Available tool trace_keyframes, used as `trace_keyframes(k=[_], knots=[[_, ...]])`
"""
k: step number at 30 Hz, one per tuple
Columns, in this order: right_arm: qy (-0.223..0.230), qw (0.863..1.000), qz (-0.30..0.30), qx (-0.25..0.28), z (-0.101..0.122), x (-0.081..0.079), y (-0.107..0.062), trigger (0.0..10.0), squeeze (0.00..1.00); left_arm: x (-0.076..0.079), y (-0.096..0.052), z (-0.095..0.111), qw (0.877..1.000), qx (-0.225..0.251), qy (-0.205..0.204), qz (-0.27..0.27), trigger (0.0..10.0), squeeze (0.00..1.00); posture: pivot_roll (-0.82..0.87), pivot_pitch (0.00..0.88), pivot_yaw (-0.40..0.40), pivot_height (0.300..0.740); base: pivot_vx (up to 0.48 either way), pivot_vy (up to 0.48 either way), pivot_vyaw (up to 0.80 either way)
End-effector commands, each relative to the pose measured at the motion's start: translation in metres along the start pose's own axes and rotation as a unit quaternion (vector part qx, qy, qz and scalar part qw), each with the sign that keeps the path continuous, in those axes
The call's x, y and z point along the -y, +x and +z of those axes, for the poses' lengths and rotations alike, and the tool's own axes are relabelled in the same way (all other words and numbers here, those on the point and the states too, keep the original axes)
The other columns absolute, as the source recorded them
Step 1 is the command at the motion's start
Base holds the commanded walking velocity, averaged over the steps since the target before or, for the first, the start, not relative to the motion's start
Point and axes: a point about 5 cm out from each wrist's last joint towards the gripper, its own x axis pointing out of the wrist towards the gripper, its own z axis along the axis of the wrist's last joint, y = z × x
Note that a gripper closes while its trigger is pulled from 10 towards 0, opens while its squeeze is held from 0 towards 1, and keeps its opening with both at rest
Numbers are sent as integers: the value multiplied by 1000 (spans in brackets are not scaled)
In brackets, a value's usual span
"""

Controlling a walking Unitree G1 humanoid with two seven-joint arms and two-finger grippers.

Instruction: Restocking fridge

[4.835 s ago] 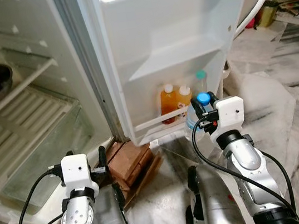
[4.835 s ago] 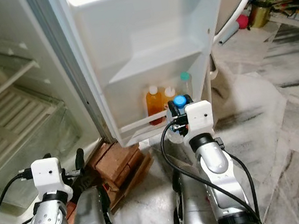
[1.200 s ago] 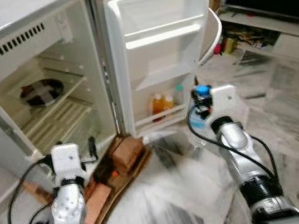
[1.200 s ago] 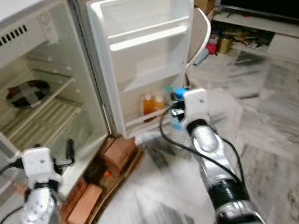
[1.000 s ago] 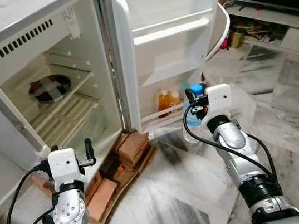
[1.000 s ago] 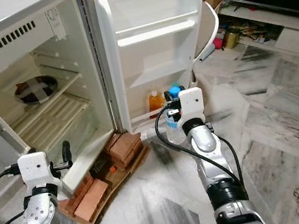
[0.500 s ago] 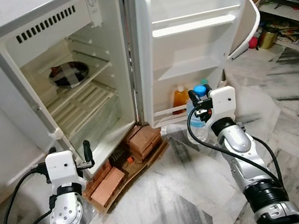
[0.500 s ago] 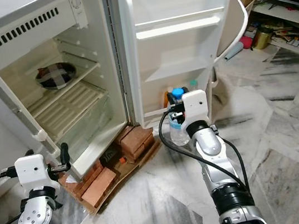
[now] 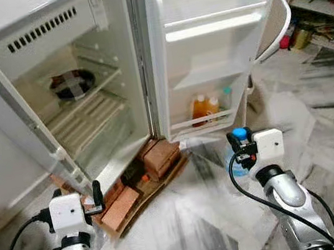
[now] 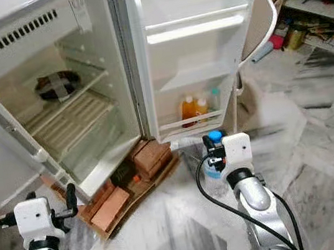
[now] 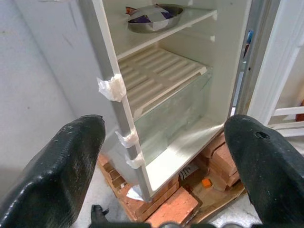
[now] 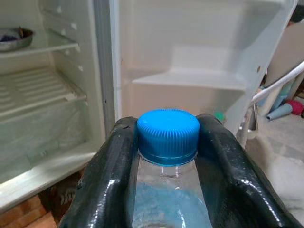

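My right gripper (image 9: 238, 144) is shut on a clear water bottle (image 12: 167, 190) with a blue cap (image 9: 239, 134), held upright at its neck, low and a little in front of the fridge door. The white fridge (image 9: 50, 60) stands open, and its door (image 9: 217, 42) swings to the right. On the door's bottom shelf stand two orange bottles (image 9: 206, 108) and a clear bottle with a green cap (image 9: 226, 96). My left gripper (image 11: 161, 156) is open with nothing between its fingers, low before the fridge's left edge.
A metal bowl (image 9: 73, 84) rests on the upper fridge shelf. The fridge stands on bricks (image 9: 159, 157) and cardboard. A white chair (image 9: 272, 27) is behind the door. Clutter lies on a low shelf at the right (image 9: 321, 20). The floor is marble.
The whole scene has shifted with the camera. Both arms sit lower in the picture, and my right gripper with the bottle is now higher and farther from the door shelf.
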Motion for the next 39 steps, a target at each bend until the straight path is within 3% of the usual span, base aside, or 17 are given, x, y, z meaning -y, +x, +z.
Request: trace_keyframes(k=[1,7,12,18,23,30,39], knots=[[-8,1000,5,8,5,4,-5,10000,0,-4,-3,2,1000,4,10,6,10000,0,130,53,-19,740,0,0,0],[-13,1000,7,-2,4,8,-11,10000,0,-6,-3,5,1000,6,11,4,10000,0,129,55,-15,740,0,0,0],[-23,998,61,-15,9,0,-21,10000,0,-6,-5,5,999,-4,24,-41,10000,0,114,55,23,740,0,0,0],[-19,1000,17,-4,3,-1,-17,10000,0,-6,7,9,999,7,27,-33,10000,0,101,29,70,740,0,0,0],[-6,1000,-24,7,5,-4,-14,10000,0,5,20,12,997,13,28,-64,10000,0,65,20,97,740,0,0,0],[-9,1000,-29,1,4,0,-15,10000,0,10,25,12,997,13,26,-71,10000,0,54,35,55,740,0,0,0],[-1,1000,-6,13,9,-13,8,10000,0,11,19,7,999,14,11,-46,10000,0,104,20,-11,740,0,0,0]])
